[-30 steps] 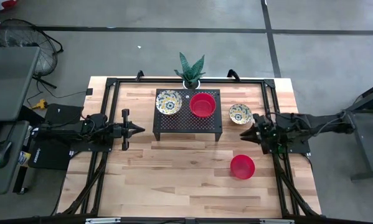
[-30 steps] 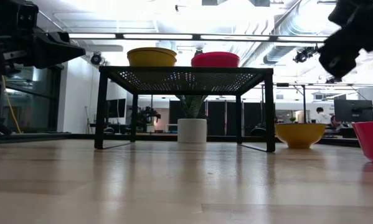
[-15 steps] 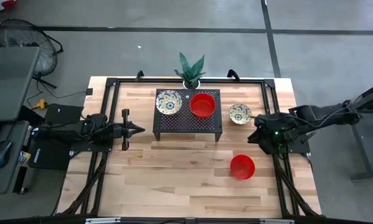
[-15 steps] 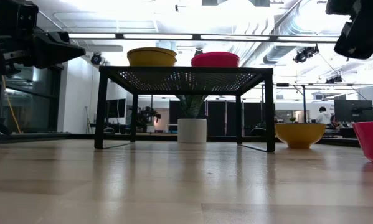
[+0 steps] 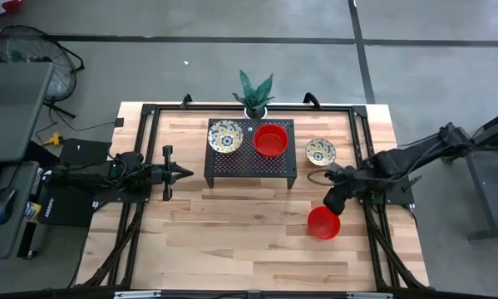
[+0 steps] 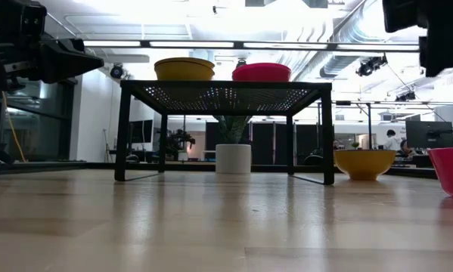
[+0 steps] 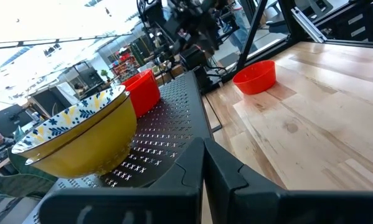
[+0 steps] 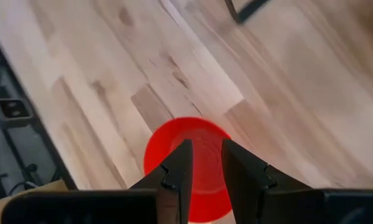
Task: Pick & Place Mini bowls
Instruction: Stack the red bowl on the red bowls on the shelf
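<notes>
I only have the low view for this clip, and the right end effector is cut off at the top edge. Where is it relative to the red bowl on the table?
Observer: The high view shows the right end effector over the red bowl, above the edge that faces the patterned bowl.
Operator: Are its fingers open?
Observer: Yes. In the right wrist view there is a narrow gap between them, and the bowl's red inside shows through it.
Operator: And the left arm?
Observer: The left end effector is shut and empty, waiting to the left of the rack.
</notes>
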